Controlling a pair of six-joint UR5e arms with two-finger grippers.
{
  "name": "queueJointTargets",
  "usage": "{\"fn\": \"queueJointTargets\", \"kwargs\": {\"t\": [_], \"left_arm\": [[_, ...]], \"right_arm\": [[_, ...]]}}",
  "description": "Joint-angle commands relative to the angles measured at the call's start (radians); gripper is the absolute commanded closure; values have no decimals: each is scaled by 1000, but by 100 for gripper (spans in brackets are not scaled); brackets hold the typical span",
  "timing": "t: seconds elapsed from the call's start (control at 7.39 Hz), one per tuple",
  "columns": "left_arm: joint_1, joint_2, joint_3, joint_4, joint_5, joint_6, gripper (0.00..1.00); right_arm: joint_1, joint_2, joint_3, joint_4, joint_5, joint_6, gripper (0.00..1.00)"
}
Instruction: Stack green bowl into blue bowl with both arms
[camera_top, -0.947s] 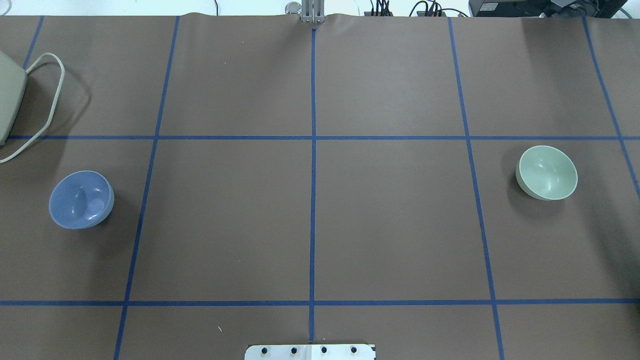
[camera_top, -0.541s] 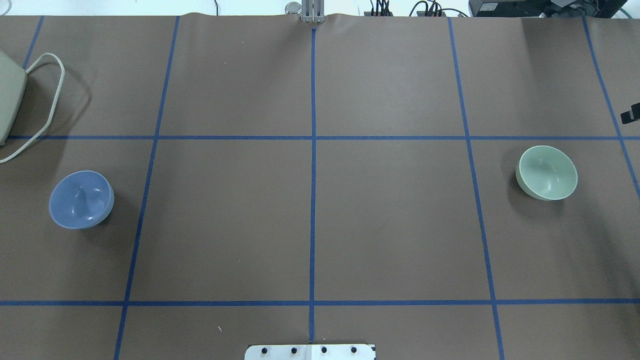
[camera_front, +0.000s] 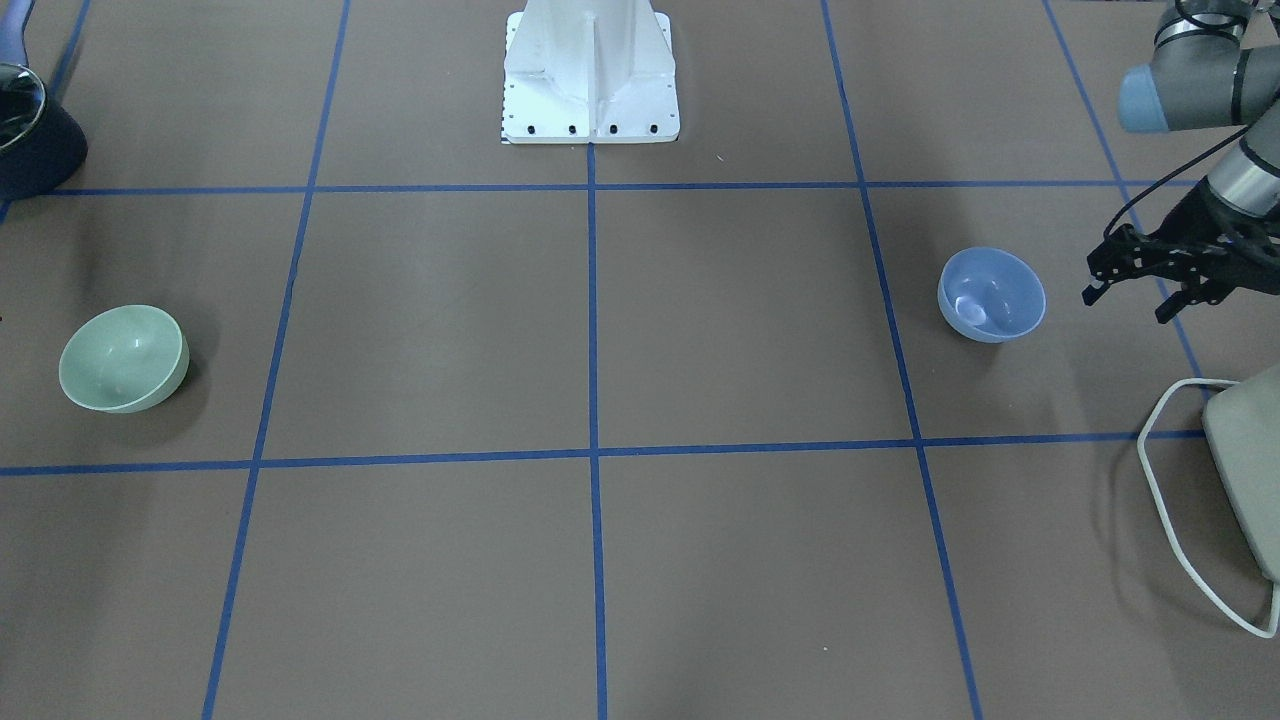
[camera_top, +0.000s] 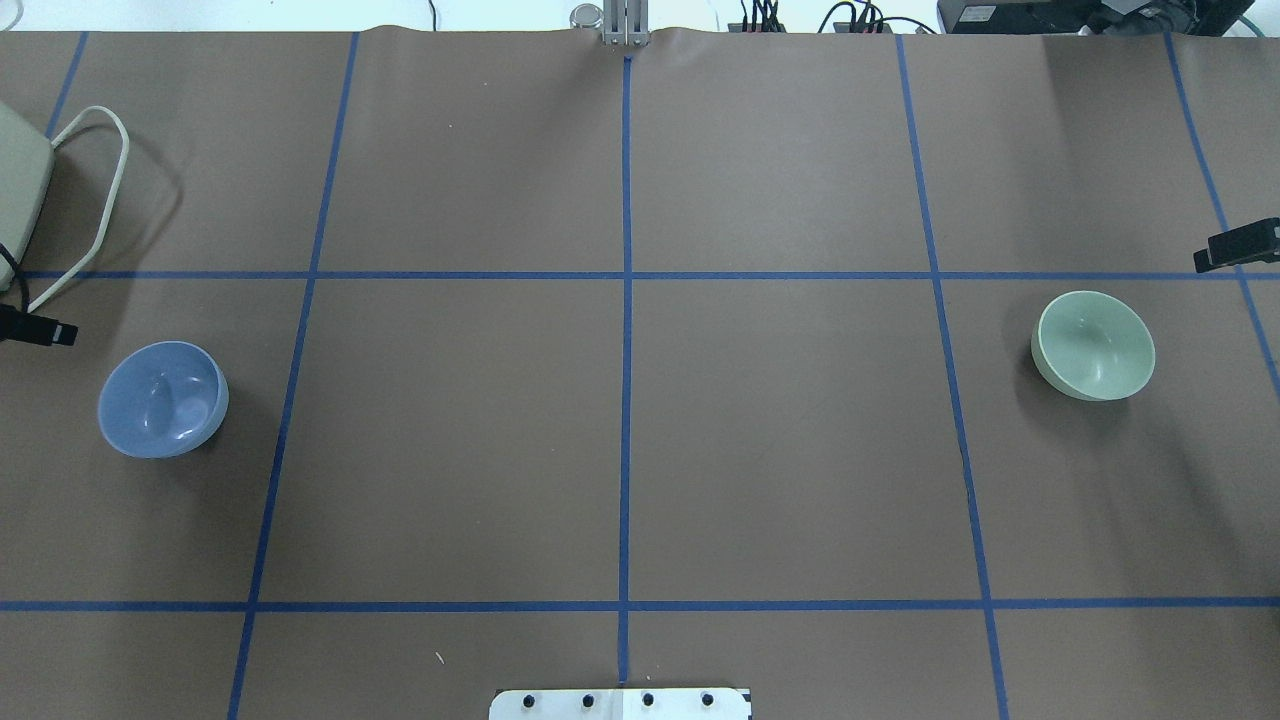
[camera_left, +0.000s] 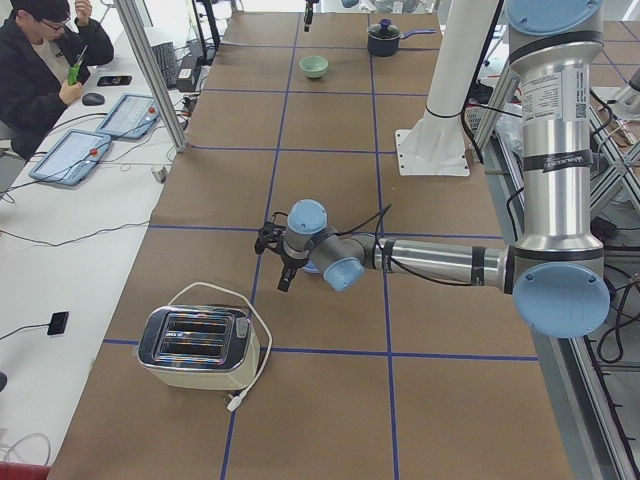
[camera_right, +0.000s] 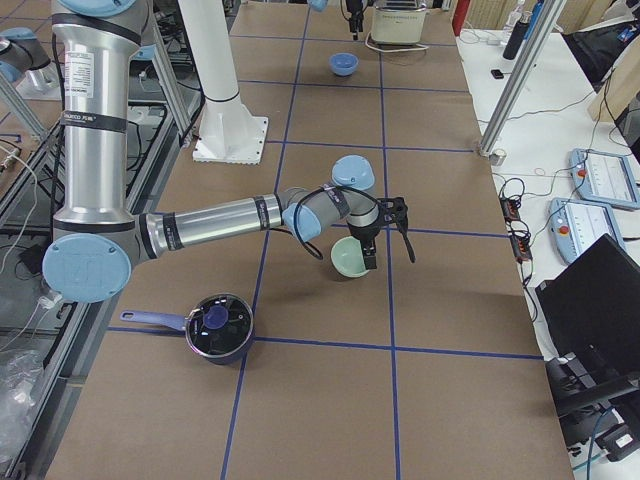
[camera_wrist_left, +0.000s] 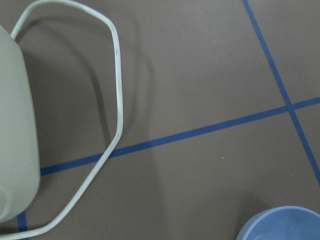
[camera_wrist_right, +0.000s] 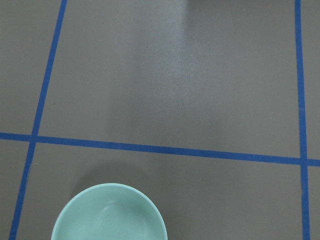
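Note:
The green bowl (camera_top: 1093, 345) stands upright on the table's right side; it also shows in the right wrist view (camera_wrist_right: 109, 212). The blue bowl (camera_top: 162, 398) stands upright on the left side (camera_front: 991, 294). My left gripper (camera_front: 1130, 300) is open and empty, off the blue bowl's outer side and apart from it. One of its fingers (camera_top: 45, 331) shows at the overhead view's left edge. My right gripper (camera_right: 385, 240) is open and empty beside the green bowl (camera_right: 350, 258). One of its fingers (camera_top: 1235, 247) shows at the overhead view's right edge.
A cream toaster (camera_front: 1250, 470) with a looped white cord (camera_front: 1165, 480) stands beyond the blue bowl at the far left. A dark pot (camera_right: 218, 325) with a blue-knobbed lid sits near the robot's side on the right. The white pedestal (camera_front: 590, 70) stands at the middle of the table's robot-side edge.
Both grippers have come into the overhead view, the left at the left edge and the right further in at the right edge. The bowls have not moved.

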Motion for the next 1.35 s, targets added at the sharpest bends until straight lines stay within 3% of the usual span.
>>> {"fn": "queueJointTargets", "kwargs": {"t": [0.0, 0.14, 0.27, 0.41, 1.22], "left_arm": [[146, 19, -1, -58, 121, -86, 2], [160, 19, 1, -58, 122, -80, 16], [169, 20, 2, -58, 123, -74, 66], [169, 20, -1, -60, 122, -71, 100], [168, -13, -100, -19, 109, -103, 100]], "right_arm": [[-2, -8, 1, 7, -2, 2, 0], [-2, -8, -1, 7, -2, 2, 0], [-2, -8, -1, 7, -2, 2, 0], [-2, -8, -1, 7, -2, 2, 0], [-2, -8, -1, 7, -1, 0, 0]]}}
